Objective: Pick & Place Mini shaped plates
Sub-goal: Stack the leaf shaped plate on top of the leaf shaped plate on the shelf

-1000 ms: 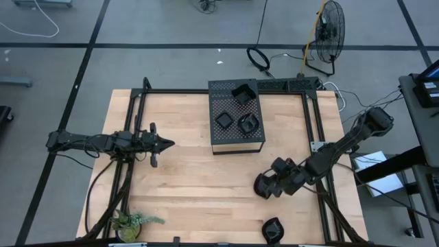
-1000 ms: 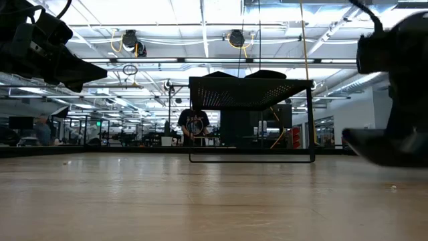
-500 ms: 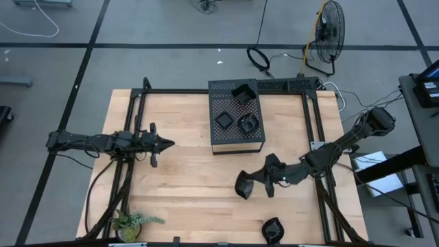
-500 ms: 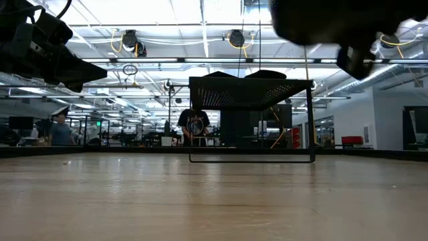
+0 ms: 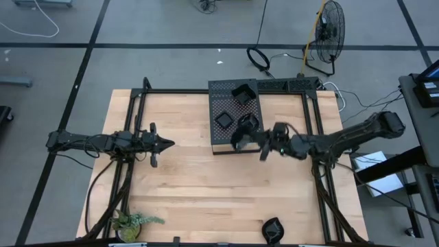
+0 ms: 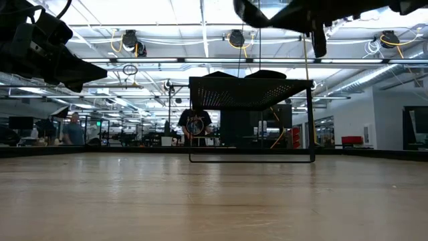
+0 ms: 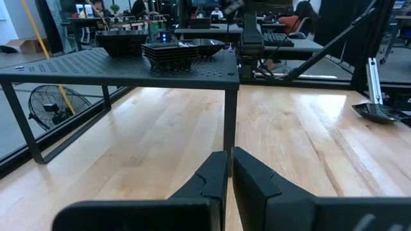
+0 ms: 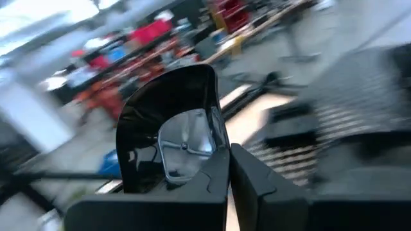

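Observation:
My right gripper reaches in from the table's right, shut on a glossy black mini plate above the near right corner of the black perforated box. In the right wrist view the plate stands in front of the gripper. In the low view it shows high up. Three more mini plates rest on the box top. Another lies on the table by the near edge. My left gripper waits shut over the table's left side. My right gripper pinches the mini plate by its rim between the two fingers, coming roughly level from the table's right. The plate is lifted clear and stands tilted on edge, its hollow side facing the wrist camera.
A small green plant sits at the table's near left corner. The box stands on thin legs with open space beneath. Bare wood lies between the arms and toward the near edge. A dark frame runs along the table's sides.
My right gripper has risen from low over the table's right near part, swung left, then travelled toward the far edge to the box, carrying the plate lifted clear. The left arm has kept still.

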Robot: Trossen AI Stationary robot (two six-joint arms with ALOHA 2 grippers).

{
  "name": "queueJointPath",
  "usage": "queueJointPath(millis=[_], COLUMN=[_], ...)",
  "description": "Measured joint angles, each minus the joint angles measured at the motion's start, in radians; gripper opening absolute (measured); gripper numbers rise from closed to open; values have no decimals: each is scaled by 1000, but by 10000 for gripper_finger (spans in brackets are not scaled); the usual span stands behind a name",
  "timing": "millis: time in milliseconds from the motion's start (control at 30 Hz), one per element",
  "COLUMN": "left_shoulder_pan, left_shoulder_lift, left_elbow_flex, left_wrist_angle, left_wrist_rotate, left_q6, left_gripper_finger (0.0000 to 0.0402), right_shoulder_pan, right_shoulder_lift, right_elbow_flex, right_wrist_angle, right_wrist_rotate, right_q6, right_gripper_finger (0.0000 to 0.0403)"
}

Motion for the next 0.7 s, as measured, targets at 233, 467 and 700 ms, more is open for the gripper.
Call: queueJointPath(millis=[233, 467, 700], left_shoulder_pan=[0, 0, 0], left_shoulder_lift=[0, 0, 0], left_elbow_flex=[0, 0, 0], left_wrist_angle=[0, 0, 0], left_wrist_rotate=[0, 0, 0], left_q6=[0, 0, 0], left_gripper_finger=[26, 26, 26], right_shoulder_pan=[-164, -209, -212], right_shoulder_lift=[-115, -124, -105], right_elbow_flex=[0, 0, 0], right_wrist_angle=[-255, -300, -353], right_wrist_rotate=[46, 19, 19], right_q6=[80, 64, 96], right_gripper_finger=[0, 0, 0])
